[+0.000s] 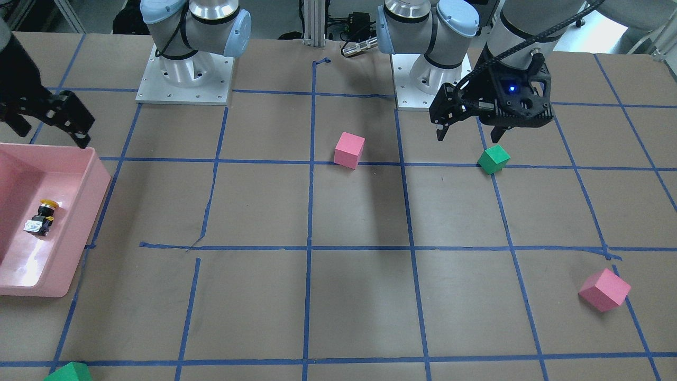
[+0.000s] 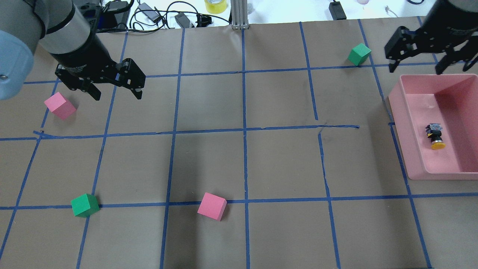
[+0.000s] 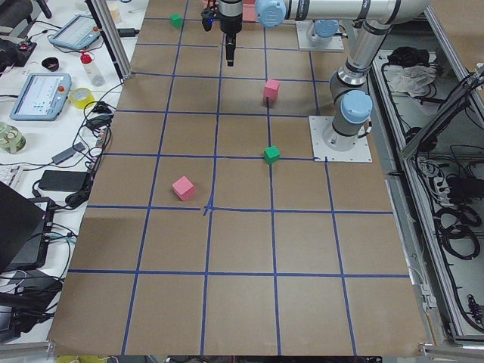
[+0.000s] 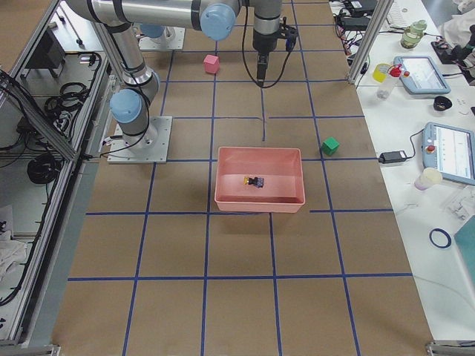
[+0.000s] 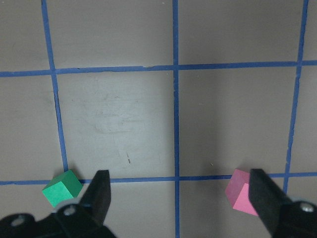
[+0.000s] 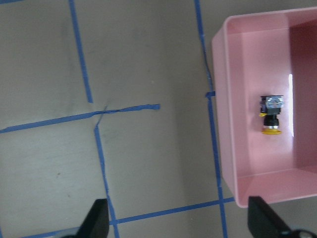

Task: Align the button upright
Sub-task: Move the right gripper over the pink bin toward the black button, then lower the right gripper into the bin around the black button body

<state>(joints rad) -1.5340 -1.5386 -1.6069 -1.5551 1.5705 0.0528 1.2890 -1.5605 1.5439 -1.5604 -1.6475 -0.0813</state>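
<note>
The button (image 2: pixel 435 136) lies on its side inside the pink bin (image 2: pixel 413 127), its yellow cap toward the robot and its grey base away. It also shows in the front view (image 1: pixel 42 217) and the right wrist view (image 6: pixel 271 115). My right gripper (image 2: pixel 415 70) hangs open and empty above the table beside the bin, apart from the button; it shows in the front view (image 1: pixel 53 135) too. My left gripper (image 2: pixel 117 96) is open and empty above the table, beside a pink cube (image 2: pixel 59 105).
A green cube (image 2: pixel 85 205) and a second pink cube (image 2: pixel 212 206) sit near the robot's side. Another green cube (image 2: pixel 359 54) sits at the far side, left of the right gripper. Blue tape lines grid the brown table.
</note>
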